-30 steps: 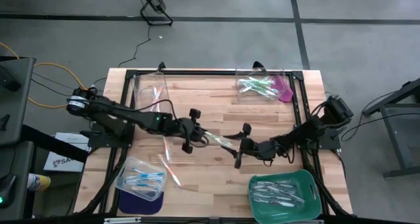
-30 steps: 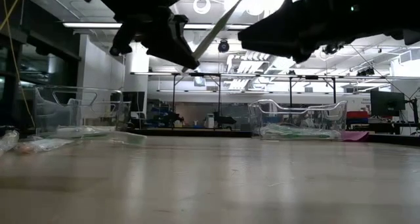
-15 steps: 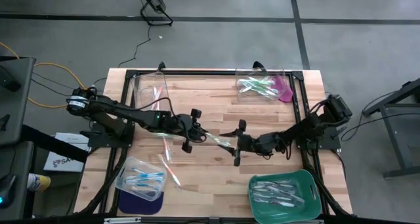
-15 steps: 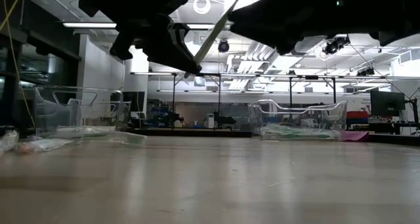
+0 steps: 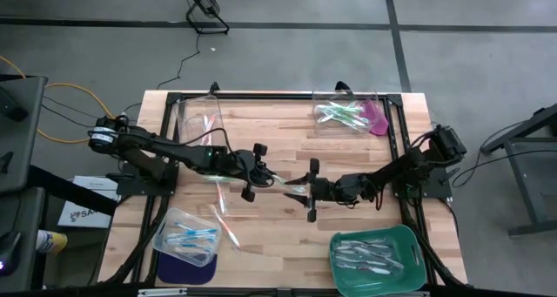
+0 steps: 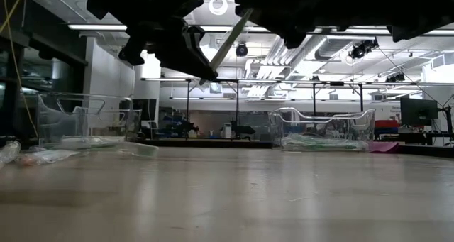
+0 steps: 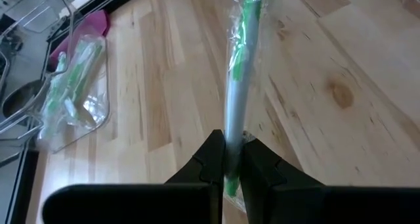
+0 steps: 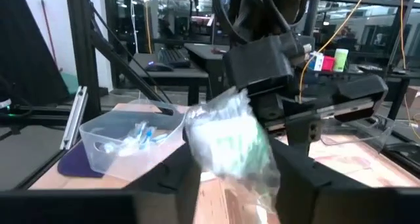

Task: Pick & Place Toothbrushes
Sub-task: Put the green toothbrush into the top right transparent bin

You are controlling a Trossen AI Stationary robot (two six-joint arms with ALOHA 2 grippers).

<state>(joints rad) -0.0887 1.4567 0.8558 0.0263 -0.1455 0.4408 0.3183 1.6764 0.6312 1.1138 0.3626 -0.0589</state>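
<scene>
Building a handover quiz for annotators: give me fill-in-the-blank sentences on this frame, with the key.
1. The left gripper is shut on a wrapped toothbrush whose handle is ____ in colour.
2. The right gripper meets the toothbrush's far end above the ____ of the wooden table.
3. The pale grey-white toothbrushes lie in the ____ tray.
4. The clear bin holding blue toothbrushes sits on a ____ mat.

Missing words: green; middle; green; purple
</scene>
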